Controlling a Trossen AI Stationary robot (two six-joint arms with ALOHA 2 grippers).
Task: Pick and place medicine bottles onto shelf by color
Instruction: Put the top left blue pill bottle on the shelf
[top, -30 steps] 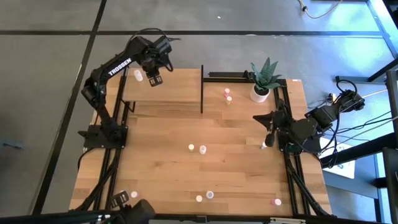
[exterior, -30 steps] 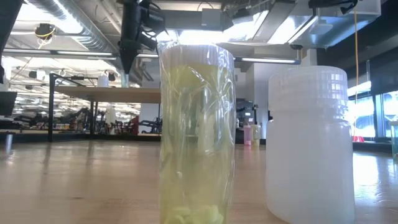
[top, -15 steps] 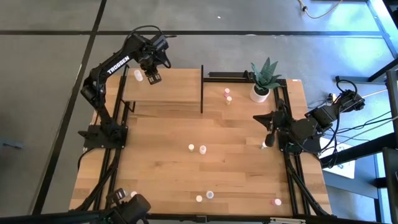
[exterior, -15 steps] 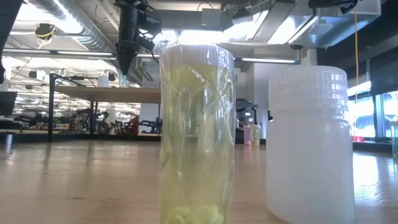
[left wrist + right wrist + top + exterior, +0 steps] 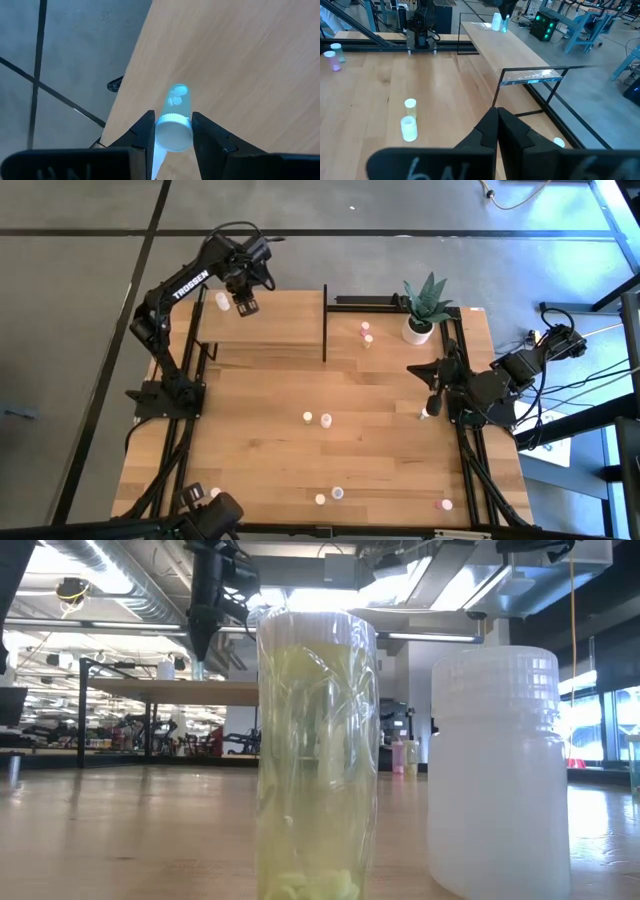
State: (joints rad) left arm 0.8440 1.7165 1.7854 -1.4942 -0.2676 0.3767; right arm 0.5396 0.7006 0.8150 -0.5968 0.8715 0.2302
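The left gripper (image 5: 172,131) is hovering over the far left corner of the shelf (image 5: 270,330), its two fingers (image 5: 145,135) part-way open and pressing on either side of a white-capped medicine bottle (image 5: 174,125). In the left wrist view the bottle's long axis is running straight away from the camera, cap toward the wrist and clear base pointing down at the shelf top, a few pills showing inside it. In the high view this gripper (image 5: 247,305) is sitting just beside a second white bottle (image 5: 222,301) standing on the shelf near its left edge.

Counting the loose bottles on the tabletop (image 5: 260,440) in the high view: two beside the plant pot (image 5: 418,330), a pink-topped one (image 5: 364,327) and a pale one (image 5: 368,340); two at mid-table (image 5: 316,418) and a third further right, beside the right gripper; two near the front edge (image 5: 329,496); one pink at the front right corner (image 5: 446,504); one at the front left (image 5: 214,493). All are standing upright.

The right gripper (image 5: 496,122) is waiting at the table's right edge (image 5: 432,402), its fingers pressed fully together and holding nothing.
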